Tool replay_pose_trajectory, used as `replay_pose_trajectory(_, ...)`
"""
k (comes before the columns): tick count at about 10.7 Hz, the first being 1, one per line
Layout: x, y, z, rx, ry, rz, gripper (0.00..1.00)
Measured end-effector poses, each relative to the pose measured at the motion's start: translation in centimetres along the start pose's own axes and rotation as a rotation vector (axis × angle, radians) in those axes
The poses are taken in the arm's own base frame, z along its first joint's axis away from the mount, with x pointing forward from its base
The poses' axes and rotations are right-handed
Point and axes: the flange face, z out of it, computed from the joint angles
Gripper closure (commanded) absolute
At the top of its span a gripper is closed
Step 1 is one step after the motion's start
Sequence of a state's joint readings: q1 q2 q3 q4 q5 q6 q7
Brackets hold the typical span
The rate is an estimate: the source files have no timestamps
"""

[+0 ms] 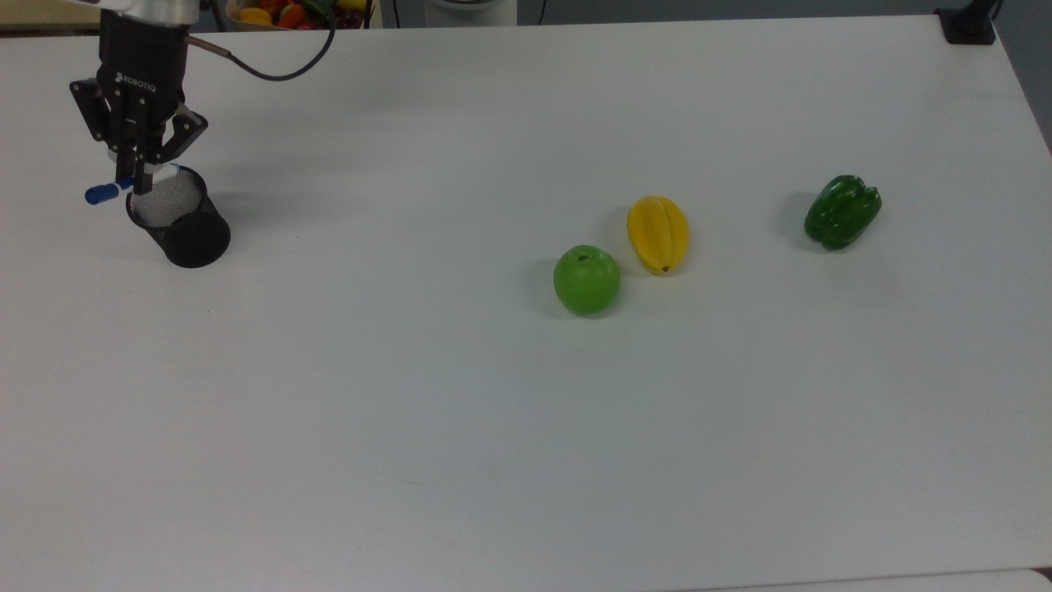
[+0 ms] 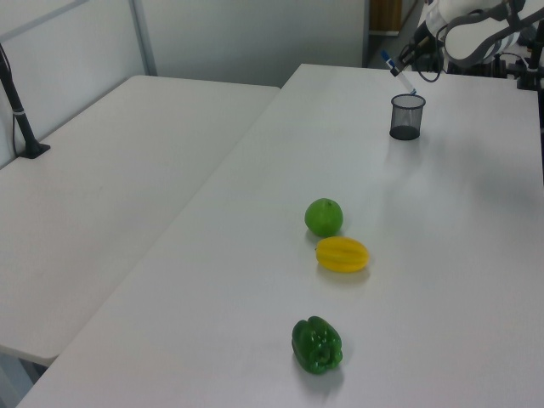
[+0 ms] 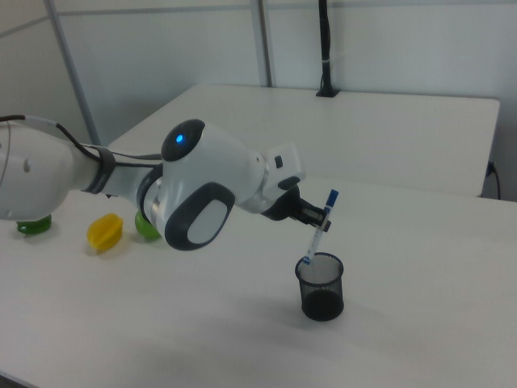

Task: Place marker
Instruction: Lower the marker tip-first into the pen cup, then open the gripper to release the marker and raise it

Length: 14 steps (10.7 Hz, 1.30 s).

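**Reporter:** What does the scene show?

**Editor:** A Robotiq gripper (image 1: 138, 177) grips a blue-capped marker (image 3: 319, 227) between closed fingers, above a black mesh cup (image 1: 182, 220) near one end of a white surface (image 1: 526, 411). In the right view the marker stands tilted, cap up, its lower tip at the cup's rim, seemingly just inside the mouth.

**Reporter:** So which step is in hand?

**Editor:** By the look of it, the placing itself. The marker is lined up with the cup but not yet let go.

**Reporter:** And the next move?

**Editor:** Likely a short descent so more of the barrel sits inside, then opening the fingers. The tilt matters: in the top view the cap end overhangs the rim on the top view's left, so releasing too high could tip the marker out or nudge the light cup.

**Reporter:** Anything else nearby?

**Editor:** A green apple (image 1: 586, 279), a yellow starfruit (image 1: 657, 233) and a green pepper (image 1: 842, 210) lie well apart from the cup.
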<state>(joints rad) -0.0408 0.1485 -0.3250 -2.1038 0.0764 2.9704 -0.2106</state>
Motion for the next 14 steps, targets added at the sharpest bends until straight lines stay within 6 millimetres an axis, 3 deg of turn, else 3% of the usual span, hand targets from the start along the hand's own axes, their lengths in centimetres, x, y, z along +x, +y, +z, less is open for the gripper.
replay_pose_trajectory(3, -2.5, 0.1, 2.1, -0.026, 0.023, -0.004, 1.00)
replay_pose_trajectory(4, -2.9, 0.0, 2.4, -0.026, 0.018, -0.005, 0.94)
replay_pose_trajectory(6, -3.4, -0.1, 2.9, -0.026, 0.006, -0.007, 0.52)
replay_pose_trajectory(10, -3.5, -0.1, 3.0, -0.027, 0.002, -0.008, 0.00)
replay_pose_trajectory(14, -2.8, -0.2, 2.5, -0.025, 0.016, 0.010, 0.00)
